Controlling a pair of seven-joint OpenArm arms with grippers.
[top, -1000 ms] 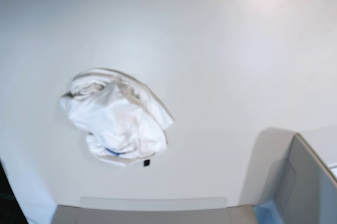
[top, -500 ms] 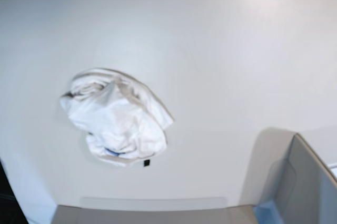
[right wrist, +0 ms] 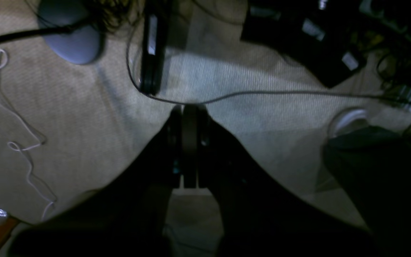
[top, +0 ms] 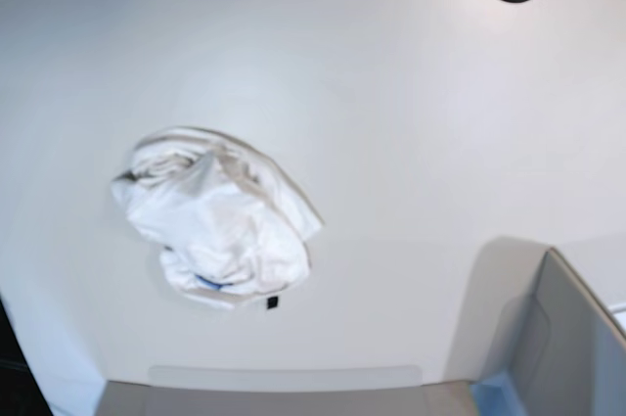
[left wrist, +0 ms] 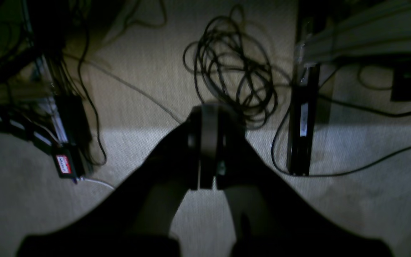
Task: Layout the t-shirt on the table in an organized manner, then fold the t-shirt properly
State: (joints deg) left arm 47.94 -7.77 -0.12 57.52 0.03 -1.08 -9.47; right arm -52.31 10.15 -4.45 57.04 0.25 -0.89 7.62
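The t-shirt (top: 217, 218) lies crumpled in a tight white bundle on the table (top: 411, 122), toward the side of the base view where my right arm belongs, with a sliver of blue print and a small black tag (top: 272, 303) showing at its near edge. The main risk, as I judge it, is grabbing several layers at once: the cloth is wadded so tightly that no sleeve or hem is visible, so a blind pinch could lift the whole lump instead of opening it. A pull near the table's curved edge could also drag the shirt off.

My left gripper (left wrist: 205, 157) is closed on nothing, hanging over carpet and a coil of black cable (left wrist: 234, 75) (off the table entirely). My right gripper (right wrist: 189, 150) is likewise closed and empty, above carpet and loose wires. Neither arm appears in the base view, so both are well apart from the shirt. A grey box (top: 567, 338) sits at the near corner.
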